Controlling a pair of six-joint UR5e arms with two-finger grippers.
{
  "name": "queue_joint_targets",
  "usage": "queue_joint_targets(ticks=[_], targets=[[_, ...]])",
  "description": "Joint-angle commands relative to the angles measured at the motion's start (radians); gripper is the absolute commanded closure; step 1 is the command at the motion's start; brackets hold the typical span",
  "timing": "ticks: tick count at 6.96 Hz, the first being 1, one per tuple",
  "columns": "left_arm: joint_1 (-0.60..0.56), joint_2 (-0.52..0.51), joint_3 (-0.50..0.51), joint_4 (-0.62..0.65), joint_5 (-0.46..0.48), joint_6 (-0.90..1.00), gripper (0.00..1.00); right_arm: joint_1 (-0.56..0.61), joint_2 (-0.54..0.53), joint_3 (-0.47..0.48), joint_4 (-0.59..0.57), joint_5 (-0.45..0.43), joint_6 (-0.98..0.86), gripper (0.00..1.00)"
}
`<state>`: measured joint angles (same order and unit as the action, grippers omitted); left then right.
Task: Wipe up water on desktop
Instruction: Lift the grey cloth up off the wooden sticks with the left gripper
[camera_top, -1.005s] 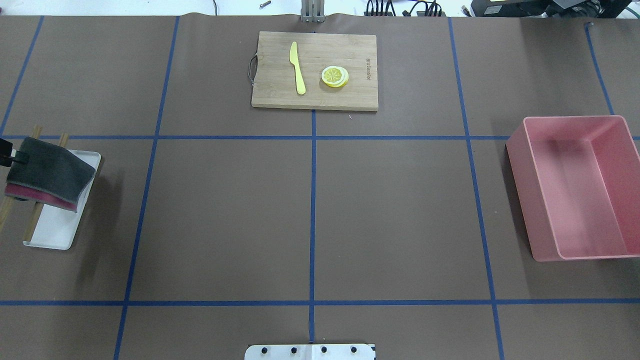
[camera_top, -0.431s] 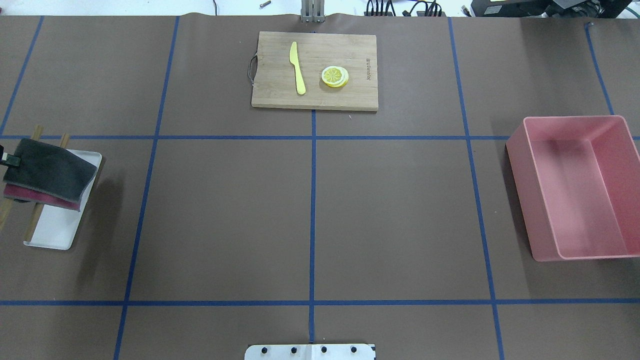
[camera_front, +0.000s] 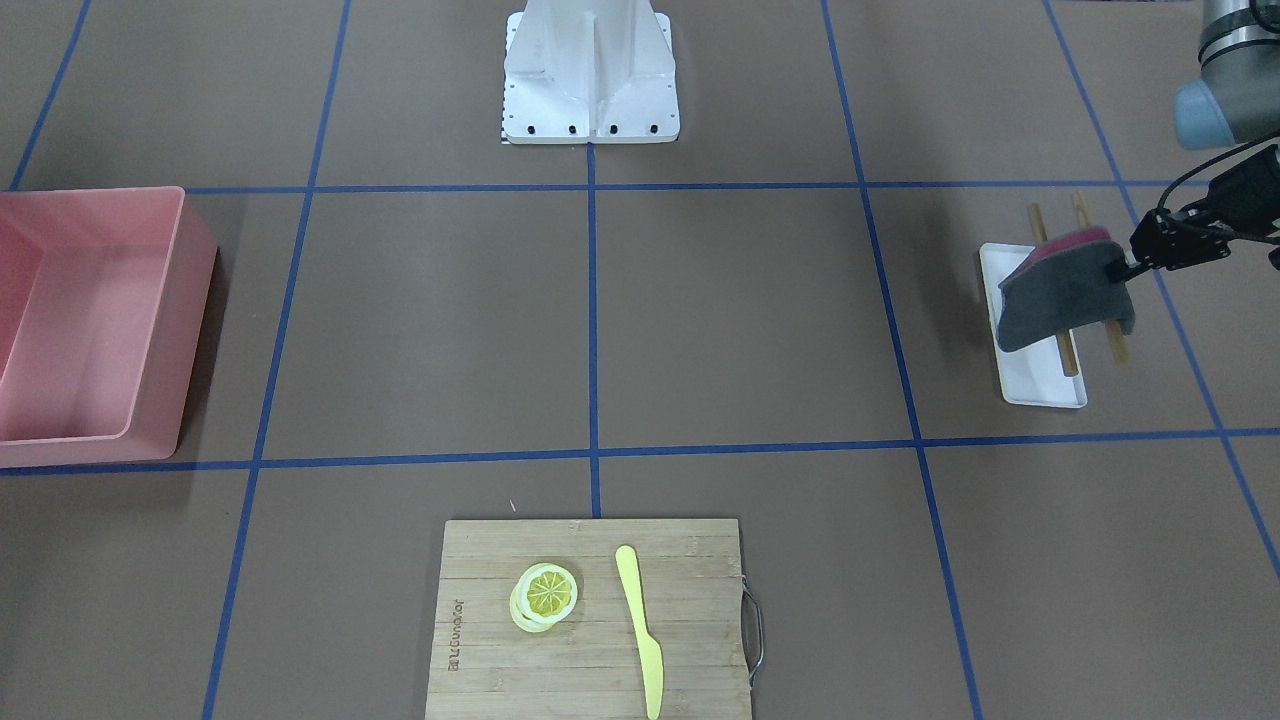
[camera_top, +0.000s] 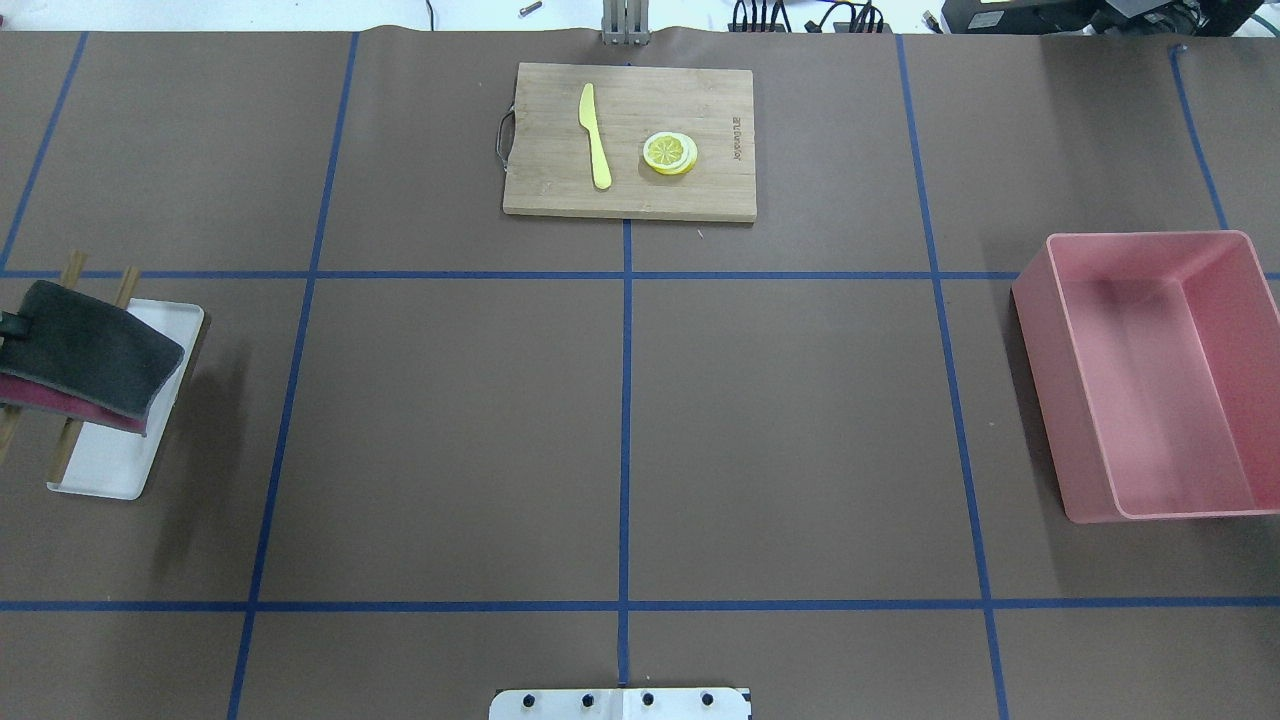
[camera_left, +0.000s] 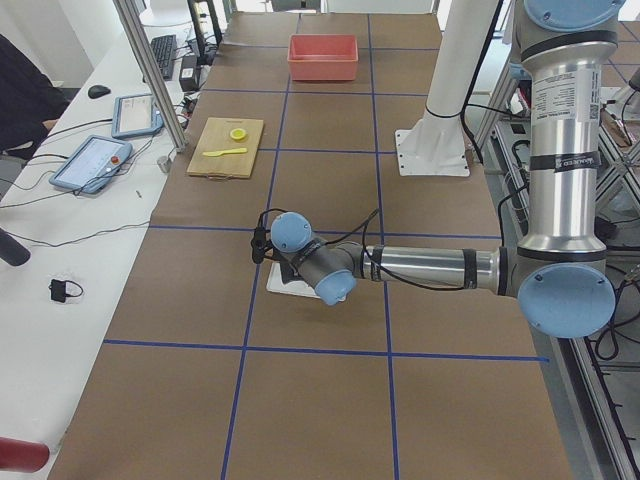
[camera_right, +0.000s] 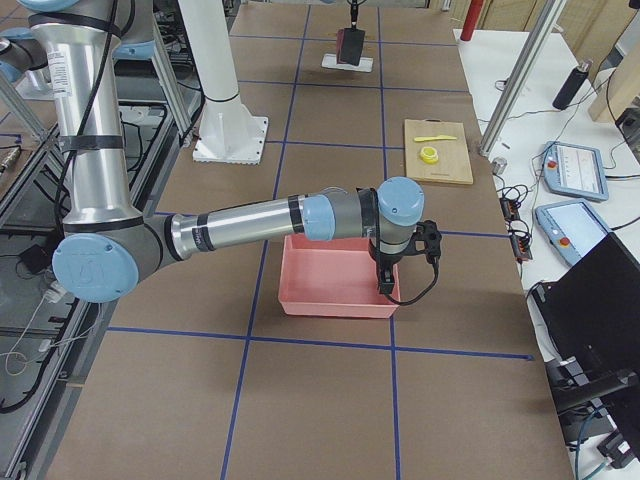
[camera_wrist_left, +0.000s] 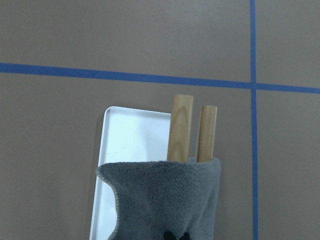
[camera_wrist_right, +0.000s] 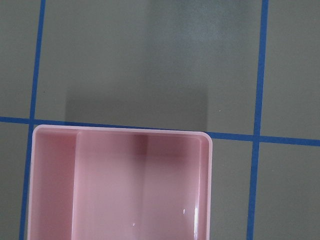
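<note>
The desktop (camera_top: 450, 430) is brown with blue tape lines; I see no water on it. My left gripper (camera_front: 1128, 268) is shut on a folded cloth (camera_front: 1062, 295), grey outside and magenta inside. It holds the cloth above a white tray (camera_front: 1040, 385) with two wooden sticks (camera_front: 1068, 355) running lengthwise along its side. In the overhead view the cloth (camera_top: 90, 350) hangs at the far left edge over the tray (camera_top: 110, 470). The left wrist view shows the cloth (camera_wrist_left: 165, 200) over the sticks (camera_wrist_left: 180, 127). My right gripper (camera_right: 385, 285) hovers over the pink bin (camera_right: 335, 285); it is open.
A bamboo cutting board (camera_top: 560, 190) with a yellow knife (camera_top: 595, 135) and lemon slices (camera_top: 669, 152) lies at the far middle. The pink bin (camera_top: 1040, 330) stands at the right, empty in the right wrist view (camera_wrist_right: 55, 200). The robot base plate (camera_top: 620, 704) is at the near edge.
My left gripper has carried the cloth a little further left, toward the view's edge. Nothing else has moved.
</note>
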<state>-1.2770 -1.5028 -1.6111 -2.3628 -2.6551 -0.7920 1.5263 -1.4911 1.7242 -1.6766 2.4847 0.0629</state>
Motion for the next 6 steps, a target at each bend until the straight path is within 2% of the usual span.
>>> queue_joint_targets(ticks=[1, 2, 3, 5, 6], targets=[[-0.105, -0.016, -0.007, 0.037, -0.107, -0.001, 1.00, 0.000, 0.000, 0.000, 0.000, 0.002, -0.001, 0.00], [-0.131, -0.045, -0.024, 0.098, -0.150, -0.003, 1.00, 0.000, 0.002, 0.003, 0.002, 0.002, -0.003, 0.00], [-0.140, -0.094, -0.059, 0.172, -0.155, -0.083, 1.00, -0.009, 0.003, 0.009, 0.006, 0.003, -0.018, 0.00], [-0.137, -0.259, -0.069, 0.178, -0.128, -0.466, 1.00, -0.027, -0.017, -0.001, 0.166, 0.003, -0.005, 0.00], [-0.115, -0.317, -0.072, 0.178, -0.070, -0.612, 1.00, -0.035, -0.017, 0.000, 0.173, 0.009, -0.009, 0.00]])
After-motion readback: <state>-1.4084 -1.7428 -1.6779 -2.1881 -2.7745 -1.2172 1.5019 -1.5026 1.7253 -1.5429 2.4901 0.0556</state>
